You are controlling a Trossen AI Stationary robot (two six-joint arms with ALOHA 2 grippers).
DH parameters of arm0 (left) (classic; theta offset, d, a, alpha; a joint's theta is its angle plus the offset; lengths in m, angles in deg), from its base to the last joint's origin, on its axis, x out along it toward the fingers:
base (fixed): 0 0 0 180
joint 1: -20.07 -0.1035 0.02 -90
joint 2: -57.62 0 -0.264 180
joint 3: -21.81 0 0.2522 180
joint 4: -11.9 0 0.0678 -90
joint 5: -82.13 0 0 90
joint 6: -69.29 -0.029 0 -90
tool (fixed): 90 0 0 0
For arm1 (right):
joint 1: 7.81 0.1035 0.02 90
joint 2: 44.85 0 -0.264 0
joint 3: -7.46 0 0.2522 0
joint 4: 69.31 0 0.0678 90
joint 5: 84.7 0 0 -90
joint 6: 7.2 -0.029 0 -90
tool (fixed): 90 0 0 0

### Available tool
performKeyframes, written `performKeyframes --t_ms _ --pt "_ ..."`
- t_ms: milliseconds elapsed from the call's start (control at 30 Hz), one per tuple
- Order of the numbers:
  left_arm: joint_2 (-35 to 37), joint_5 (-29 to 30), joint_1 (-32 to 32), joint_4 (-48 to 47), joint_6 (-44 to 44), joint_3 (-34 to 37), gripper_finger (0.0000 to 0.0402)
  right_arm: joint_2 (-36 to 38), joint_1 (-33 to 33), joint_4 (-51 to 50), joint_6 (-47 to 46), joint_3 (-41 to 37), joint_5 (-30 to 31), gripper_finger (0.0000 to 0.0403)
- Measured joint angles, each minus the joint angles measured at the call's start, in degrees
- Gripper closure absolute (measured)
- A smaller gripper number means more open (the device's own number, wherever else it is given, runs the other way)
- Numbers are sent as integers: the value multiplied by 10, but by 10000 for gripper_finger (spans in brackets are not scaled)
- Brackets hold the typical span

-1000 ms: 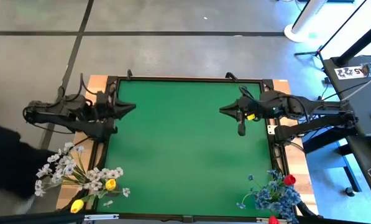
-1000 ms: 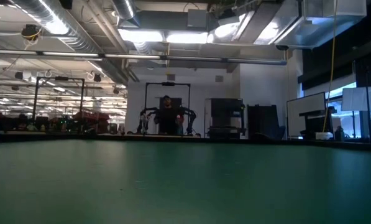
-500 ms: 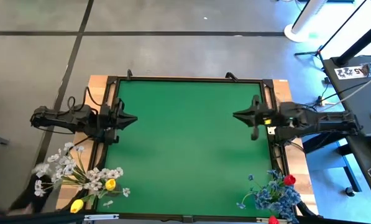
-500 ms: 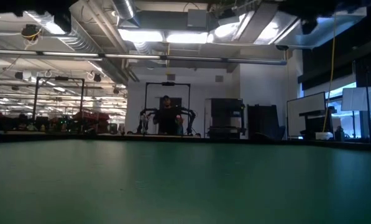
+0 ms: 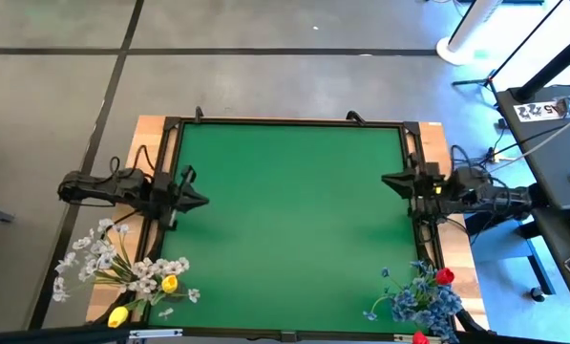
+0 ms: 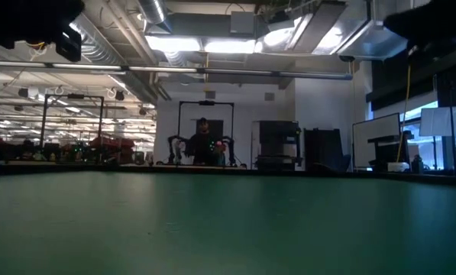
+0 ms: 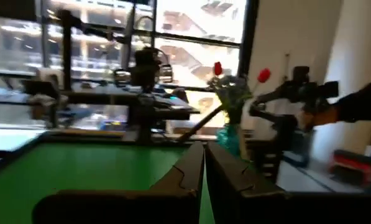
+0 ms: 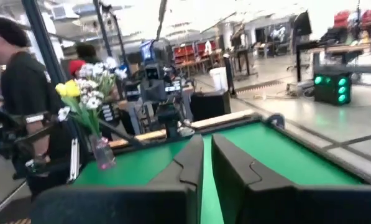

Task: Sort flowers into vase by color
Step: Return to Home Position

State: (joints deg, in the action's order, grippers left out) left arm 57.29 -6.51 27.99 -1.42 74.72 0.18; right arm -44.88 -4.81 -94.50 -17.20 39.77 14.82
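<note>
the left arm (image 5: 113, 184) and right arm (image 5: 475, 194) sit at the counter (image 5: 285, 220) sides, jaws narrow and empty, and a stray swing could topple the white-yellow flowers (image 5: 113, 268) or blue-red flowers (image 5: 428, 298) standing at the corners beside them.

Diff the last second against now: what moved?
Both arms moved: left gripper toward the flower side of the table, right gripper toward its right edge, neither holding anything. The white-and-yellow bouquet and blue-and-red bouquet stayed put.
</note>
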Motion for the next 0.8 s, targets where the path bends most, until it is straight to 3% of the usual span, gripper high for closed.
performKeyframes --t_ms 100,200,367,600,800 --pt "2 -27 0 5 19 32 388 -3 0 19 -7 -32 1 368" --pt "2 -38 0 100 16 71 388 -18 0 117 -16 -78 4 368" --pt "0 -41 -2 85 1 75 388 -11 0 249 -41 -170 4 368" --pt "-1 -35 -2 75 -13 75 388 -15 0 146 -68 -178 12 368" --pt "-1 -34 -2 78 -13 75 388 -34 0 147 -62 -177 -1 368"
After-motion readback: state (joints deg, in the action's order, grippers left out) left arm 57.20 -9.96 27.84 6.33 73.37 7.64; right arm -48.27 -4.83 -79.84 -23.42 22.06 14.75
